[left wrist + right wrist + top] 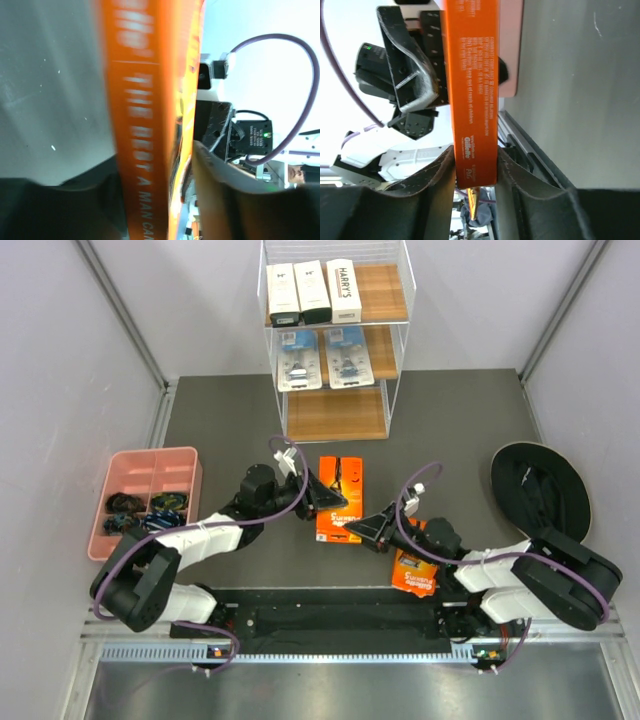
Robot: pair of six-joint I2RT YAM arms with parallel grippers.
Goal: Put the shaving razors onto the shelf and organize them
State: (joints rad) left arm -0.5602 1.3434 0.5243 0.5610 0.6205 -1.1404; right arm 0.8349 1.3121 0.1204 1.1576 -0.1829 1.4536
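Note:
One orange razor card [340, 490] is off the table in front of the shelf [390, 290], held from the right side. My left gripper [322, 498] is opening at its left edge; in the left wrist view [157, 200] the card [142, 100] stands edge-on between the fingers. My right gripper [362, 527] is shut on its near right corner; in the right wrist view [475, 172] both fingers press the card [470, 75]. A second orange card [416, 570] lies on the table under my right arm. Three white boxes [313, 290] lie on the top tier and two blue blister packs [322, 355] on the middle tier.
The shelf's bottom tier [335, 415] holds nothing. A pink compartment tray [150, 451] with dark small items sits at the left. A black round object [540, 490] lies at the right. Grey walls close in on both sides.

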